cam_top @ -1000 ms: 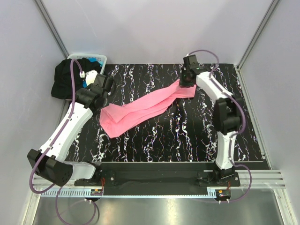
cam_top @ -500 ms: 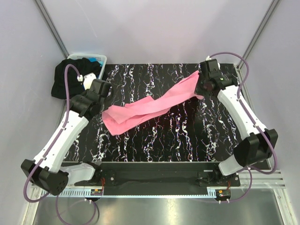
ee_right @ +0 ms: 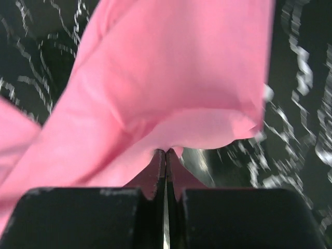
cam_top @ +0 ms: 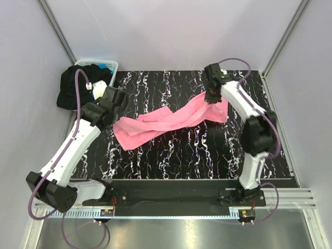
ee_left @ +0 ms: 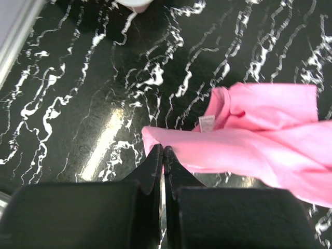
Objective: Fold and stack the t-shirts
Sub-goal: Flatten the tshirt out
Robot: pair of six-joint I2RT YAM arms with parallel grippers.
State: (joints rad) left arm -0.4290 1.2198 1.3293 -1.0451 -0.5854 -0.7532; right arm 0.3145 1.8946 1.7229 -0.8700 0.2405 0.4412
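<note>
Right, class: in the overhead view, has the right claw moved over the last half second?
Yes. The right claw, shut on the pink t-shirt, has swung left, away from the table's right edge.

- table (cam_top: 171, 155): black top with white marble veining
- pink t-shirt (cam_top: 171, 119): bunched lengthwise, runs diagonally across the middle
- white basket (cam_top: 111, 65): far-left corner, unclear if it's on the table

Matt pink cloth shirt (cam_top: 171, 118), glossy marbled table (cam_top: 207, 150)
</note>
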